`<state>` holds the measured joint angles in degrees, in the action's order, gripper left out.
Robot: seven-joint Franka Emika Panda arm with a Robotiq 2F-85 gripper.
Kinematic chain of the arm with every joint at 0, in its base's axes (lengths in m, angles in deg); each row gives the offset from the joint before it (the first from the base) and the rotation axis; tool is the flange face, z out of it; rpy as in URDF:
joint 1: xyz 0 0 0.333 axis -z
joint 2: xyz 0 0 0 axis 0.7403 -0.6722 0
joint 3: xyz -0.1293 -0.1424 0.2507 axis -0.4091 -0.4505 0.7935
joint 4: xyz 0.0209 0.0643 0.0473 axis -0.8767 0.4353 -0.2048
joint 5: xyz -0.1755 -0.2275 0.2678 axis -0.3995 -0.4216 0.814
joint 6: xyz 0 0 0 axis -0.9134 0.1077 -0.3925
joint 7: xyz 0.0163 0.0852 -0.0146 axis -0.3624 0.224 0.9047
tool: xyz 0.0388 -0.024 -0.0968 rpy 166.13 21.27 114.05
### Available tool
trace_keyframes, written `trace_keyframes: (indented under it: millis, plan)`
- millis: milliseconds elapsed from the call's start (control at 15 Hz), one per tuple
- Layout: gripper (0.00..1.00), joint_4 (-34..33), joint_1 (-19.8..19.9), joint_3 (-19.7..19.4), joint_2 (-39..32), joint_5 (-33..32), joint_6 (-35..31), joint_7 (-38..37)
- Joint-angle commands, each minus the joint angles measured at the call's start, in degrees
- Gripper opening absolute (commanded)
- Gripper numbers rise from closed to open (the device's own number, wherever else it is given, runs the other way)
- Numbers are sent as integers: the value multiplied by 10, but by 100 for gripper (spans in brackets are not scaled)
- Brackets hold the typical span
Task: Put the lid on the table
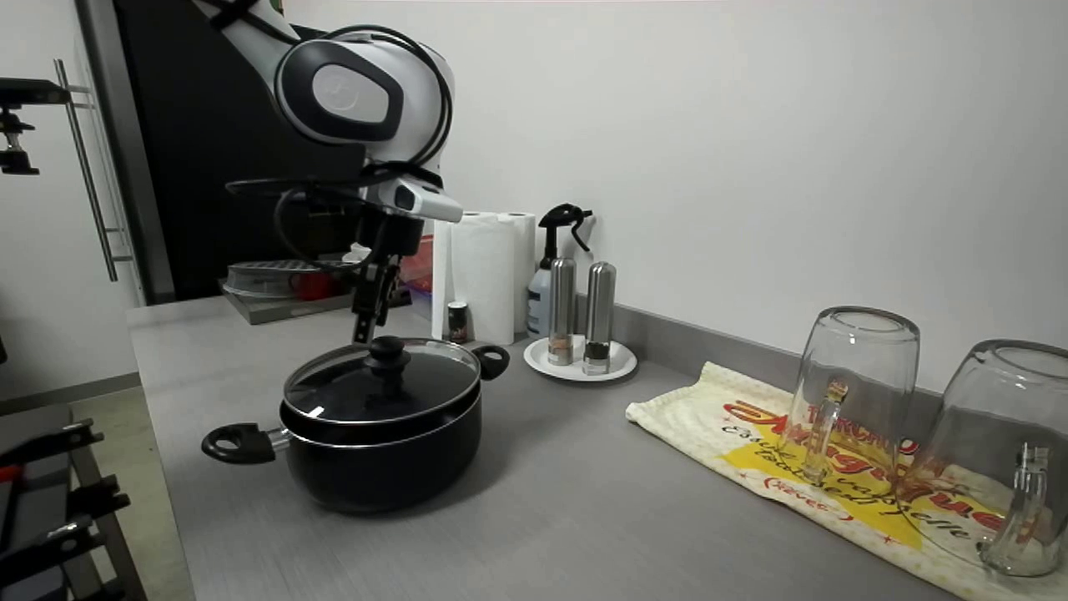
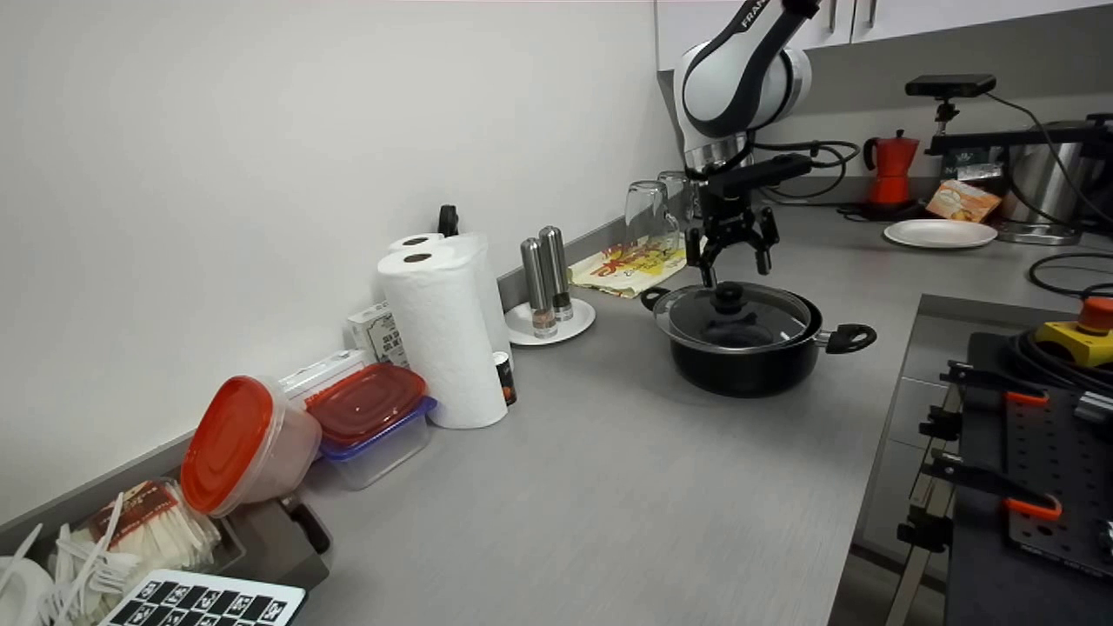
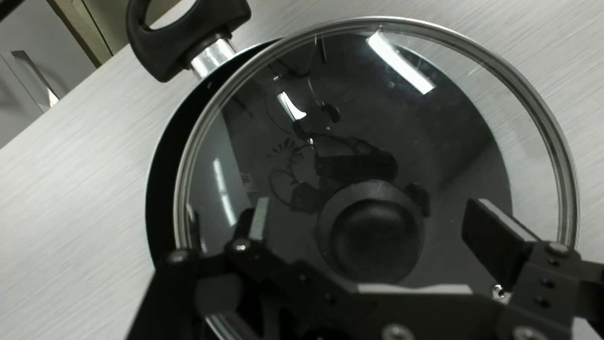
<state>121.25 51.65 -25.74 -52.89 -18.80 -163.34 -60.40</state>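
Observation:
The lid [image 1: 450,371] is round, see-through and metal-rimmed, with a black knob [image 1: 389,355]. It rests off-centre on the black pot [image 1: 392,476], overhanging one side and leaving a crescent of the pot's opening bare. This shows in an exterior view [image 2: 774,326] and in the wrist view [image 3: 349,118]. The pot stands on the grey table [image 1: 584,517]. My gripper [image 2: 736,274] is open and empty above the lid. In the wrist view, its fingers [image 3: 373,222] stand wide apart on either side of the knob, not touching it. The lid's near edge is partly hidden by the gripper there.
A white plate [image 1: 622,367] with two metal mills stands near the wall, beside paper towels [image 1: 484,275]. A patterned cloth [image 1: 717,417] bears two glass jugs. Plastic containers [image 2: 365,404] line the wall. The pot's handle [image 2: 850,338] points toward the table's edge.

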Motion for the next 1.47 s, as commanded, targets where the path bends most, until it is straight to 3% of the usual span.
trace_keyframes:
  millis: [0,1267,1333,1400]
  plan:
    - [100,-9,1,-5,-11,15,-3,3]
    - [100,-20,4,-5,-27,41,-16,8]
    - [75,-20,4,-5,-28,40,-16,9]
    - [73,-21,4,-6,-29,40,-16,10]
